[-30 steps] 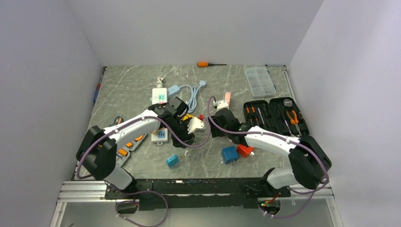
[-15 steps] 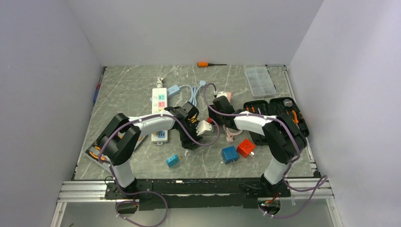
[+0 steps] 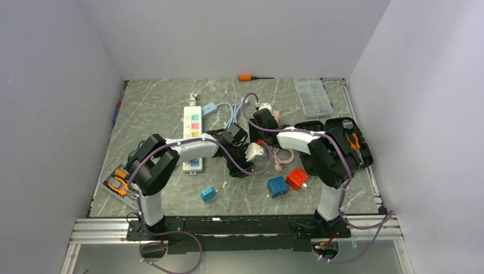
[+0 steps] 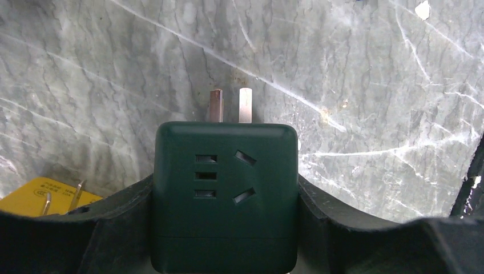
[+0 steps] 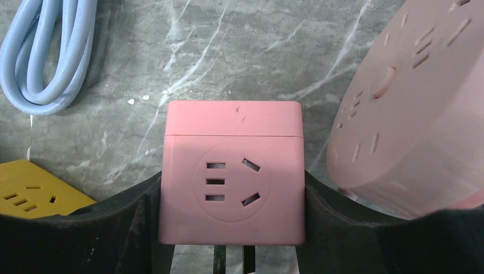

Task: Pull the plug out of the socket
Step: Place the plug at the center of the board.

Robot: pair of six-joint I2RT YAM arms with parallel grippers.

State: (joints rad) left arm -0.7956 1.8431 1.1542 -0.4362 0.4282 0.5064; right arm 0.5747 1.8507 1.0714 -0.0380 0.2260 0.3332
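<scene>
Item 1, socket (image 3: pixel 193 123): long white strip with pastel outlets. It lies flat on the counter (image 4: pixel 371 85), off to the left of my left gripper (image 4: pixel 225 188), and my left forearm crosses its near half. No plug shows in the outlets I can see. The part under my arm I cannot check.

Item 2, dark green plug (image 4: pixel 225 148): a cube in my left gripper. The jaws are spread to the cube's width and press on its two sides. Its two flat prongs point away from me, bare, with the counter beyond them.

Item 3, pink plug (image 5: pixel 233 142): a cube in my right gripper (image 5: pixel 231 194), held the same way. Its outlet face is towards my camera and its prongs point back at me.

Item 4, surroundings: a yellow adapter (image 5: pixel 34 191) sits low on the left of my right gripper. A pale blue cord (image 5: pixel 45 51) lies ahead and to the left, and a rounded pink outlet block (image 5: pixel 411 114) is close on the right.

Step in hand, as I judge it: the pull is finished, with both plugs free of any outlet and carried clear. I cannot say which of the two the task means.

Next move calls for leaving each cube where it rests on bare counter, away from the yellow adapter and the pink block. Then I should spread the jaws wider and back straight off, so that neither cube tips.
</scene>
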